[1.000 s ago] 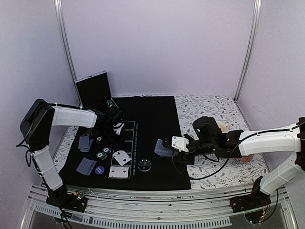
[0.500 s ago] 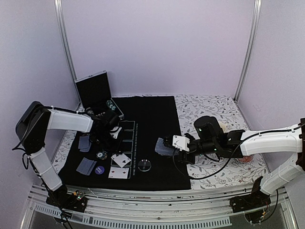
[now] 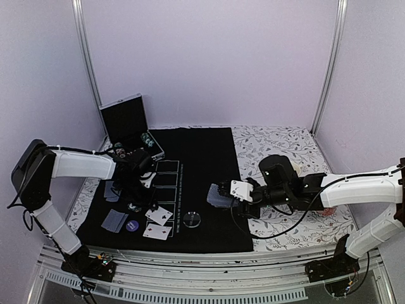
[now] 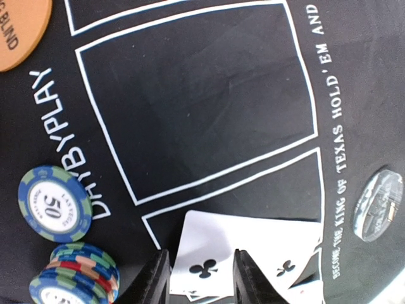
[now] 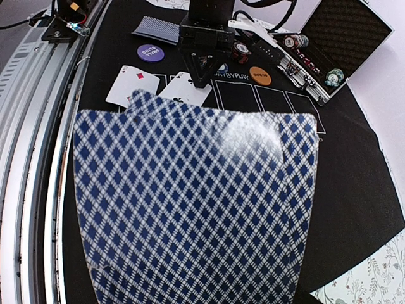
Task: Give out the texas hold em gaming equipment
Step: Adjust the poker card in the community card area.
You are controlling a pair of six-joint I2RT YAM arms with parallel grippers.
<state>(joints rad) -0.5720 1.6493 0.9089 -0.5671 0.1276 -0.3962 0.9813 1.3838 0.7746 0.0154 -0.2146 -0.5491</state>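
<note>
Playing cards [image 5: 196, 202], lattice backs up, sit pinched in a fanned bunch by the right gripper [image 3: 226, 195] near the three o'clock edge of the black mat [image 3: 202, 158]. The left gripper [image 4: 201, 275] hangs low with its fingers [image 4: 155, 282] slightly parted, straddling a face-up club card [image 4: 247, 244] that lies flat on the mat. From that gripper, in its wrist view, a stack of striped chips [image 4: 76, 275] sits at nine o'clock, a single 50 chip [image 4: 55, 204] at ten, an orange disc [image 4: 19, 28] far off at eleven and a clear disc [image 4: 378, 204] at two.
</note>
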